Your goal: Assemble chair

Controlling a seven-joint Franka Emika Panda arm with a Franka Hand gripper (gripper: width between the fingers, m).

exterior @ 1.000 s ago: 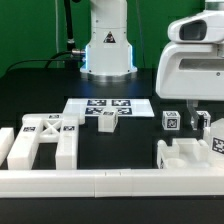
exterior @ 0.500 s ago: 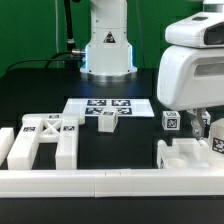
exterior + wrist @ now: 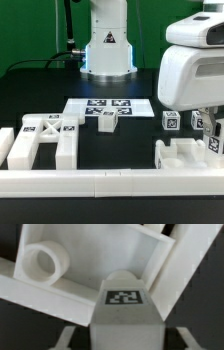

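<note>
My gripper [image 3: 206,120] hangs low at the exterior view's right, over the chair parts there. In the wrist view the gripper [image 3: 126,340] is open, with one finger [image 3: 69,339] on each side of a white square leg [image 3: 126,308] that bears a tag; the fingers touch it on both sides. Beyond the leg lies a white framed panel with a round hole [image 3: 45,262]. In the exterior view, the same tagged leg [image 3: 171,122] stands between the gripper's fingers and the white seat part [image 3: 185,155] lies in front. An X-braced frame [image 3: 45,140] lies at the left.
The marker board [image 3: 85,105] lies mid-table with a small tagged white part [image 3: 106,119] in front of it. A long low white border rail [image 3: 100,182] runs along the front. The robot base [image 3: 107,45] stands at the back.
The gripper has shifted slightly sideways over the parts at the exterior view's right; its fingers are now closing around the leg. The leg has turned and the seat part has shifted slightly left.
</note>
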